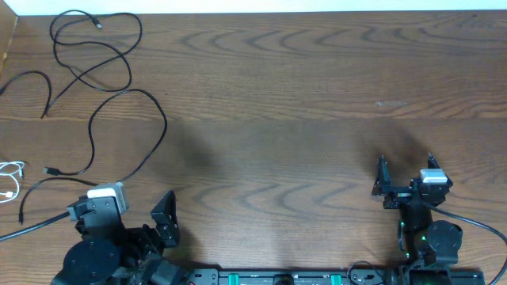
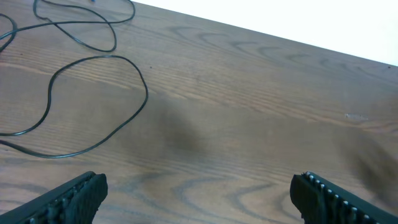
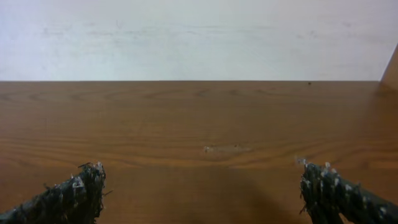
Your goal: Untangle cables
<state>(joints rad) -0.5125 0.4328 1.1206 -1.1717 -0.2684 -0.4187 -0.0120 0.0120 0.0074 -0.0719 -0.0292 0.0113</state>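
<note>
I have both claws spread wide and holding nothing: my left claw [image 2: 199,185] is over the desk [image 1: 285,87] near its front-left corner, and my right claw [image 1: 405,163] is well apart from it at the front right. The black cables [image 1: 165,120] lie in loose, crossing loops on the far-left part of the desk, ahead of the left claw. The short white cable [image 1: 9,169] sits bunched at the left edge, near them.
</note>
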